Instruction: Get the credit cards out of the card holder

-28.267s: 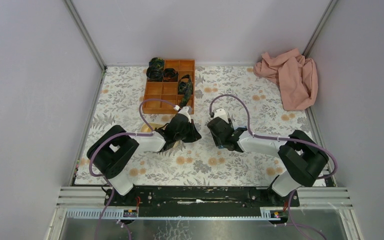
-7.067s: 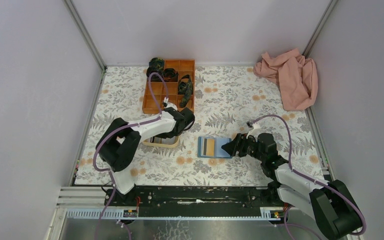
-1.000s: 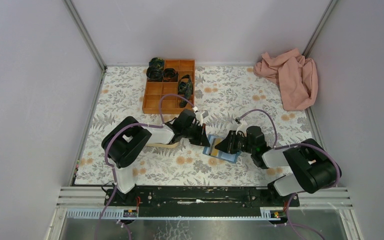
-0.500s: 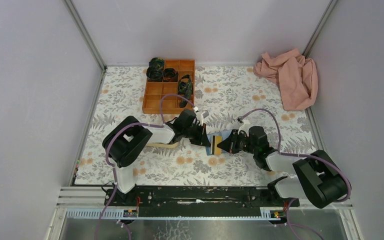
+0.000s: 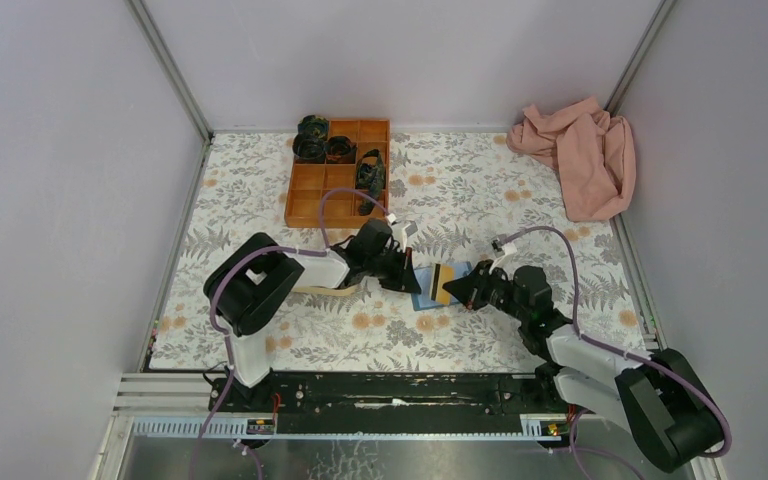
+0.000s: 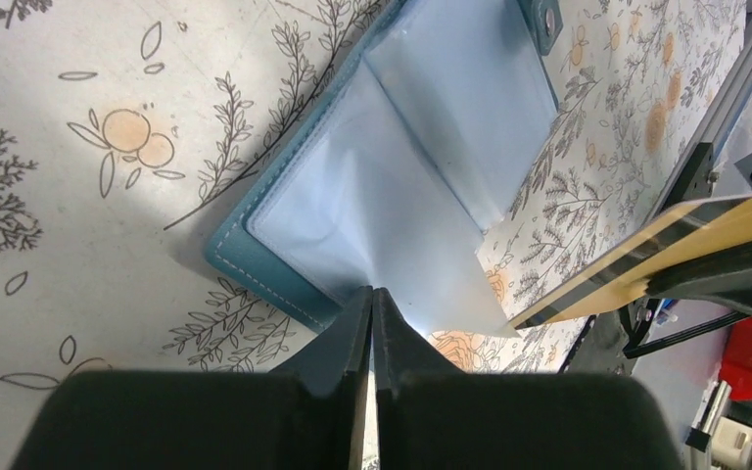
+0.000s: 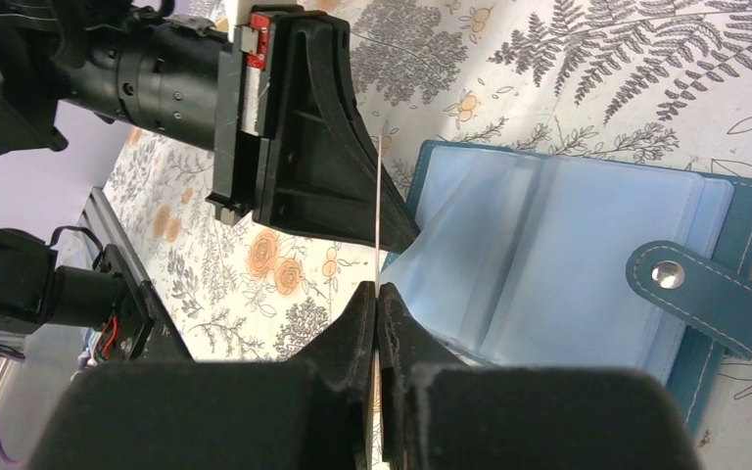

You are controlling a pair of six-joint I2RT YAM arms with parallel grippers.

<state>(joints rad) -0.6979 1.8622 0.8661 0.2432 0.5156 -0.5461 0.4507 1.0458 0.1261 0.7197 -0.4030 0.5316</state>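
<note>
The card holder (image 7: 568, 257) lies open like a book at the middle of the floral-printed counter (image 5: 480, 200). It is one flat wallet of blue stitched leather lined with glossy clear plastic sleeves over pale blue. In the right wrist view its long axis runs from 9 to 3 o'clock, and a rounded strap with a metal snap (image 7: 662, 276) sits at the 4 o'clock end. The left tool (image 6: 372, 292) comes in from 9 o'clock in the top view, its two black tapered fingers pinched together on a lifted clear sleeve at the holder's edge. The right tool (image 7: 377, 290) comes in from 3 o'clock, closed tight on one credit card (image 6: 646, 257), a thin stiff tan rectangle with a dark stripe along its length. The card is held off the counter. In the left wrist view its long edge slants from 8 up toward 2 o'clock, and its lower end is just beside the sleeve's corner, though I cannot tell whether they touch. In the right wrist view it shows only edge-on, as a fine line from 12 to 6 o'clock. One orange divided tray (image 5: 310, 182) sits at 11 o'clock of the holder, and one crumpled pink cloth (image 5: 575, 150) at 2 o'clock.
</note>
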